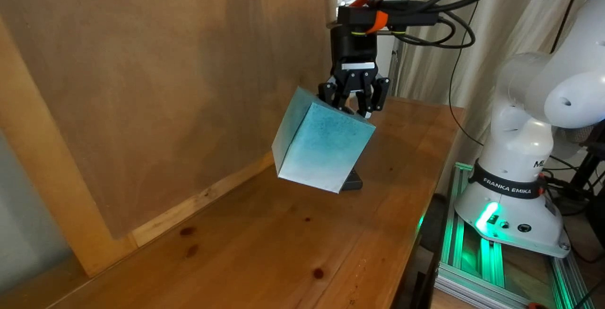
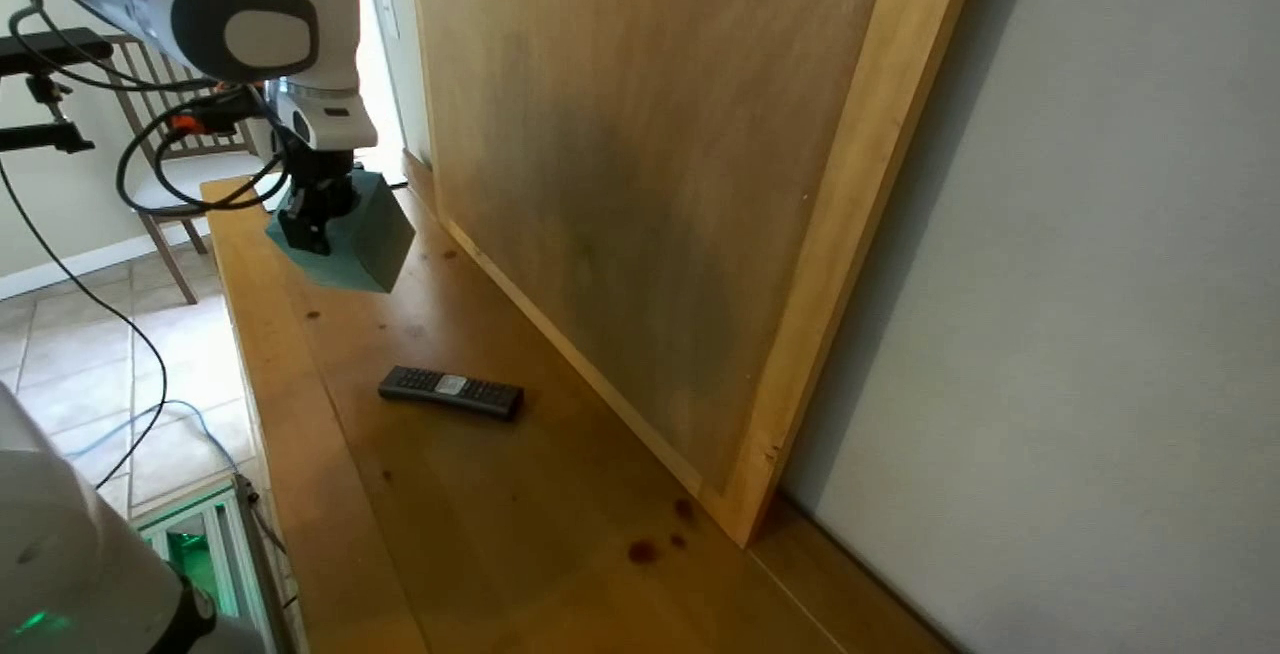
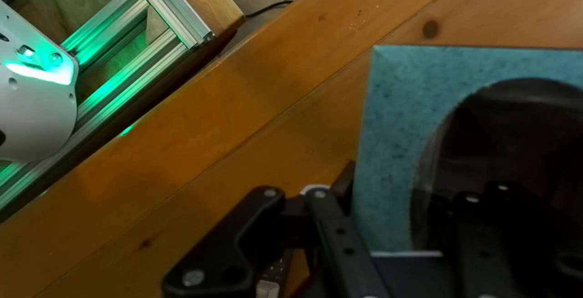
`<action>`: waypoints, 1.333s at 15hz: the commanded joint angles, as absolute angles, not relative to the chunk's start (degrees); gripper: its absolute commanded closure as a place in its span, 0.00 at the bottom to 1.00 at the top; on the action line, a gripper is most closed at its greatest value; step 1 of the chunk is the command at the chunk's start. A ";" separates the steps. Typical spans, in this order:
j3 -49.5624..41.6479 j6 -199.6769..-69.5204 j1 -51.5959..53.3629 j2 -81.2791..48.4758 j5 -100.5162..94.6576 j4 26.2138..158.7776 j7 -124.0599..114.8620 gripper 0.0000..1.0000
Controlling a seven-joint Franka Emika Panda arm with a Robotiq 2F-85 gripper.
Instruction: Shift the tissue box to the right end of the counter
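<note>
Tissue box [image 1: 324, 143] tilted above counter [image 1: 264, 252], pincer [image 1: 355, 109] clamped on its side, one finger [image 3: 473, 234] inside dark opening [image 3: 514, 143], contents unclear.

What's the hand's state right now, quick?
Hand: closed on the tissue box, one finger inside its top opening, one outside; box held tilted.

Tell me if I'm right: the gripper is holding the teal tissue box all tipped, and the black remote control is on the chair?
Almost. The black remote control lies on the wooden counter, not the chair; an exterior view shows it. The gripper does hold the teal tissue box tilted.
</note>
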State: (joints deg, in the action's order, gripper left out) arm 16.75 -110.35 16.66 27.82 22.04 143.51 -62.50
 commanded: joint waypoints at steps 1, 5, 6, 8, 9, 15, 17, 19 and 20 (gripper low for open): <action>16.94 -110.08 14.44 28.30 22.52 143.28 -63.23 1.00; 12.81 -107.68 8.06 30.43 20.68 144.33 -67.26 1.00; 11.48 -106.80 6.14 30.72 20.07 144.44 -67.74 1.00; 9.55 -105.01 2.23 30.99 18.05 144.53 -69.38 1.00; 8.82 -104.28 0.42 30.86 17.04 144.31 -70.59 1.00; 5.72 -99.65 -8.79 30.24 8.10 144.25 -79.26 1.00; 4.42 -97.87 -11.01 29.99 5.33 144.48 -81.55 1.00; 2.80 -96.85 -12.90 29.52 3.35 144.78 -82.99 1.00; 1.69 -96.39 -13.88 28.70 3.41 144.79 -83.98 1.00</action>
